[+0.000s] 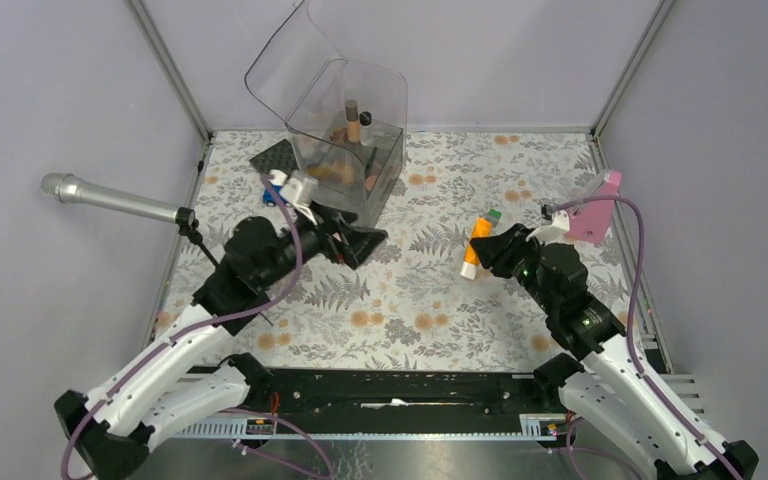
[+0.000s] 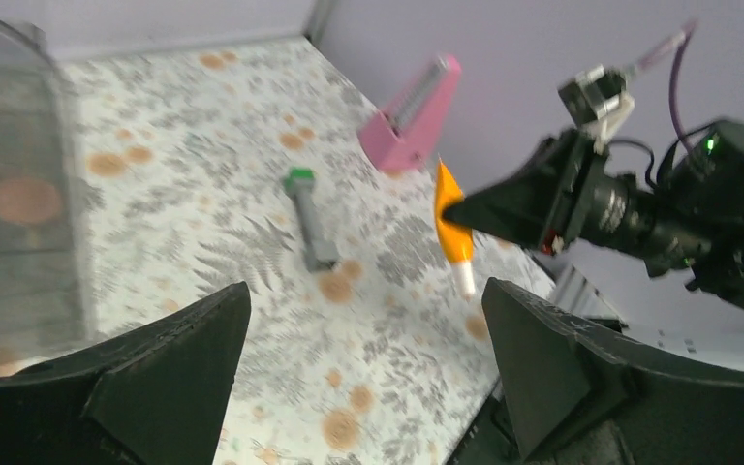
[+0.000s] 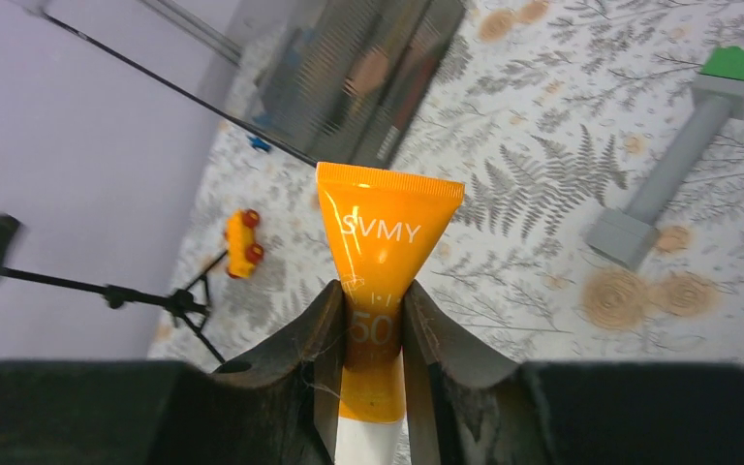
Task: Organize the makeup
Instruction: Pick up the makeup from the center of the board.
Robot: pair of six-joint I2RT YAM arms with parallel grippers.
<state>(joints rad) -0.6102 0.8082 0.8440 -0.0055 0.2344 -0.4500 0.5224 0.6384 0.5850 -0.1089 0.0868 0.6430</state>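
My right gripper [image 3: 375, 295] is shut on an orange tube with a white cap [image 3: 387, 232], held off the table right of centre [image 1: 477, 245]. Just beyond it a grey tube with a green cap [image 3: 678, 165] lies on the floral mat; only its green cap [image 1: 494, 214] shows from above. My left gripper [image 1: 360, 245] hovers wide open and empty in front of the clear organizer box [image 1: 350, 150], which holds several makeup pieces. In the left wrist view the grey tube [image 2: 308, 218] and the held orange tube [image 2: 452, 228] lie ahead of the left gripper [image 2: 363, 291].
The box lid stands tipped open at the back. A pink wedge-shaped object [image 1: 595, 210] sits at the right edge. A silver microphone [image 1: 110, 200] on a small stand reaches in from the left. A small yellow toy car [image 3: 243, 242] lies near the stand.
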